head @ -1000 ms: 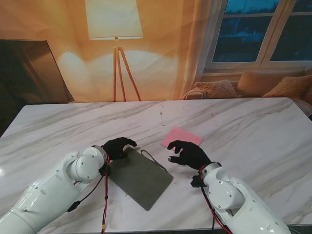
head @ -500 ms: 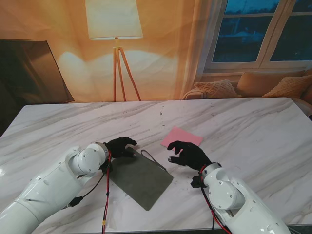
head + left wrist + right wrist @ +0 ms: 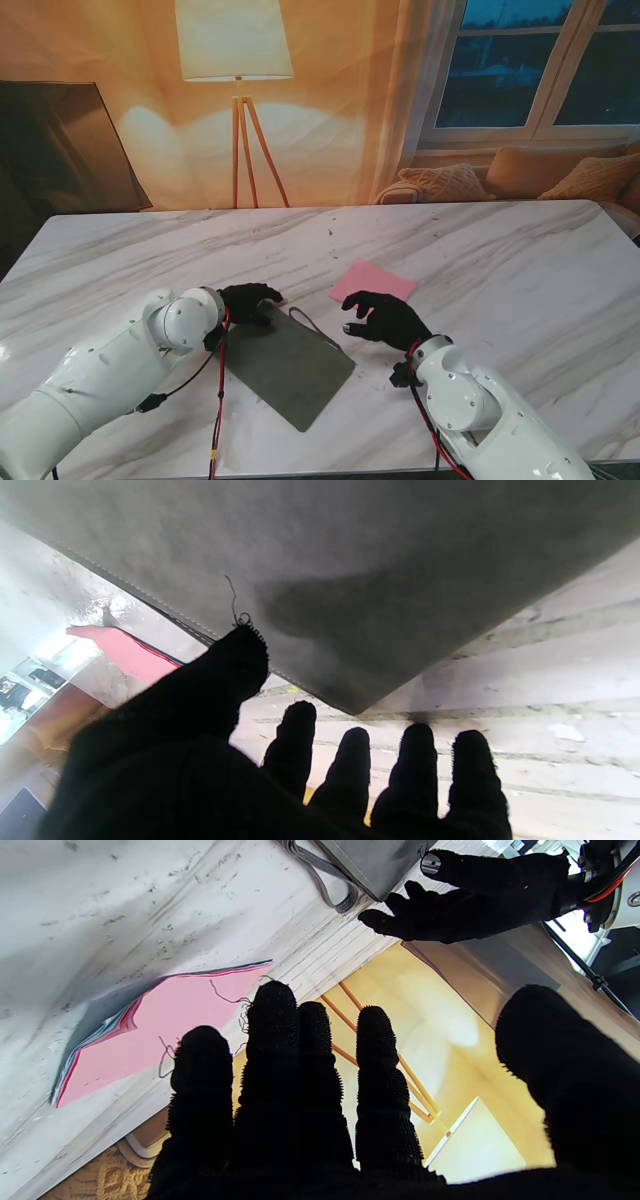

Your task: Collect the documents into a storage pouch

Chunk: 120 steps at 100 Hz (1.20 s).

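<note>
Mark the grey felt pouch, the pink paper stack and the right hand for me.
Grey felt pouch (image 3: pixel 290 367): stand view, middle of its flat face.
Pink paper stack (image 3: pixel 376 279): stand view, top sheet's centre.
Right hand (image 3: pixel 388 316): stand view, back of the glove.

One grey pouch (image 3: pixel 288 367) low and left of centre in the stand view. One pink stack of documents (image 3: pixel 372 280) at centre. Two black-gloved hands: left hand (image 3: pixel 247 300) centre-left, right hand (image 3: pixel 385 317) centre-right. One marble table (image 3: pixel 520 270). One floor lamp (image 3: pixel 236 60) at top. Three cushions (image 3: pixel 560 172) upper right.
</note>
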Tool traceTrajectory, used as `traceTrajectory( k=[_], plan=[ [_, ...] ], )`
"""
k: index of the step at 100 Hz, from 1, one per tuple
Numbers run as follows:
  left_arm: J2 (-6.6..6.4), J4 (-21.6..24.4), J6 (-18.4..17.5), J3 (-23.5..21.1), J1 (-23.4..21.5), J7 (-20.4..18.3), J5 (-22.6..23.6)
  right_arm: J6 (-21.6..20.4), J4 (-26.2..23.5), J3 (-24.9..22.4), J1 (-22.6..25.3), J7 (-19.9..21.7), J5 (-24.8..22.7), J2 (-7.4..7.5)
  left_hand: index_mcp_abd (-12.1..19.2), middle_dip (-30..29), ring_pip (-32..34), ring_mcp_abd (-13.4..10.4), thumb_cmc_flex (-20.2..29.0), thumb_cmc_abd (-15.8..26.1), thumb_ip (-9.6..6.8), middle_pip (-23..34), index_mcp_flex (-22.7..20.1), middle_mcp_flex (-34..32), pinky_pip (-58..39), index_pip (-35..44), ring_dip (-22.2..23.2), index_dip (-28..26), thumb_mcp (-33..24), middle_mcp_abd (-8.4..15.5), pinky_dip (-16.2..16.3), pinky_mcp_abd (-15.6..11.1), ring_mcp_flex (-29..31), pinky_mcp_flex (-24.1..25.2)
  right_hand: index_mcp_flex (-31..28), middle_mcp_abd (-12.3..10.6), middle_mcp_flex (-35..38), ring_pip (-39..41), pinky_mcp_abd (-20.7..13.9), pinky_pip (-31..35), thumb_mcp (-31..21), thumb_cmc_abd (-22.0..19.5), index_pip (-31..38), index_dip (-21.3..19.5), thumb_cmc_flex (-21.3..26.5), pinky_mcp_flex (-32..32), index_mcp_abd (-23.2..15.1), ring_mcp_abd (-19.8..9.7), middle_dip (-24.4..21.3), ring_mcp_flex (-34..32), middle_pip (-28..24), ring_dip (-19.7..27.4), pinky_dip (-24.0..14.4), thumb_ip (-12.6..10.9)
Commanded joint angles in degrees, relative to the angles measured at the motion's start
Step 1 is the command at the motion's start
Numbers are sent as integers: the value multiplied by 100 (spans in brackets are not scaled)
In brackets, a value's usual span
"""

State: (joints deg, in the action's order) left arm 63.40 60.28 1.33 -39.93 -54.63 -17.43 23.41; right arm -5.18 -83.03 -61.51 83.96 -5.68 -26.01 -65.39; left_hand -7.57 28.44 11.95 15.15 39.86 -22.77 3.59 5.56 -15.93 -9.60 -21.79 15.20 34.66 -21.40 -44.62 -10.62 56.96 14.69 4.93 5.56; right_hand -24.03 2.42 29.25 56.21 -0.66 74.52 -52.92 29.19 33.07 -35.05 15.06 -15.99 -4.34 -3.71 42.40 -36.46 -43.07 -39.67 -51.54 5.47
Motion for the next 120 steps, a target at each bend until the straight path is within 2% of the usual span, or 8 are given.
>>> traceTrajectory(
  k=[1,11,17,32,47,73,102,120],
  plan=[
    [53,-59,-6,41,58,-92,-41,27,-20,7,17,87,2,-15,174,-10,100,30,-106,-148,27,-98,433,335,-300,-157,26,60,-220,-15,60,91,-72,6,-28,-40,-41,81,-23,79,-109,-90,34,53,26,7,-48,-51,-19,-139,-57,55,102,-2],
    [61,-121,20,156,155,-144,-62,40,-23,5,19,83,3,-16,255,128,270,67,-71,-229,48,-49,648,314,-927,-240,138,43,-313,-37,-259,73,3,23,-35,-39,-35,81,-20,79,-112,-82,38,54,30,2,-50,-53,-19,-137,-59,57,107,-1],
    [46,-137,26,251,227,-237,-50,55,-31,8,23,81,12,-18,216,256,547,65,-93,-330,53,67,636,308,-1386,-249,329,38,-403,-80,-192,40,20,-10,-35,-33,-36,83,-20,80,-118,-80,40,55,37,2,-42,-47,-19,-139,-61,57,109,-1],
    [-3,-138,-29,434,315,-307,147,47,-26,24,16,72,13,-21,77,952,1649,61,-199,-601,130,551,662,250,-2957,-221,1132,-23,-691,-232,-395,-89,15,-51,-45,-36,-34,83,-23,77,-124,-67,47,56,36,5,-45,-50,-20,-142,-64,61,115,3],
    [-25,-123,26,482,285,-275,284,26,-9,26,11,53,9,-24,-38,1545,2348,92,-304,-732,191,889,622,234,-3492,-111,1515,-119,-702,-314,-683,-132,-23,-51,-42,-45,-26,79,-24,72,-126,-65,51,57,36,7,-50,-50,-18,-137,-70,65,121,5],
    [13,-208,37,536,238,-54,392,26,-3,32,7,41,-1,-26,-250,2207,3203,123,-322,-901,235,1346,404,214,-4347,355,2014,-365,-938,-414,-670,-326,33,-39,-42,-47,-31,68,-22,45,-133,-62,61,58,41,12,-50,-56,-17,-135,-73,73,144,7],
    [7,-115,196,505,33,166,606,31,-5,50,9,59,5,-23,-580,2448,3482,144,-165,-1067,258,1464,869,219,-4791,2006,2069,-1612,-1283,-510,-753,-398,124,-86,-39,-53,-35,-19,-16,-2,-139,-59,67,61,50,19,-52,-57,-20,-124,-71,121,180,10],
    [54,-180,261,560,-19,350,639,38,-1,64,3,50,-1,-25,-765,2485,3584,207,-60,-1142,261,1711,960,174,-4848,2644,2009,-3123,-1479,-604,-809,-337,238,-171,-33,-48,-33,-22,-15,-10,-142,-59,67,63,55,21,-56,-57,-21,-125,-73,127,192,11]
  ],
)
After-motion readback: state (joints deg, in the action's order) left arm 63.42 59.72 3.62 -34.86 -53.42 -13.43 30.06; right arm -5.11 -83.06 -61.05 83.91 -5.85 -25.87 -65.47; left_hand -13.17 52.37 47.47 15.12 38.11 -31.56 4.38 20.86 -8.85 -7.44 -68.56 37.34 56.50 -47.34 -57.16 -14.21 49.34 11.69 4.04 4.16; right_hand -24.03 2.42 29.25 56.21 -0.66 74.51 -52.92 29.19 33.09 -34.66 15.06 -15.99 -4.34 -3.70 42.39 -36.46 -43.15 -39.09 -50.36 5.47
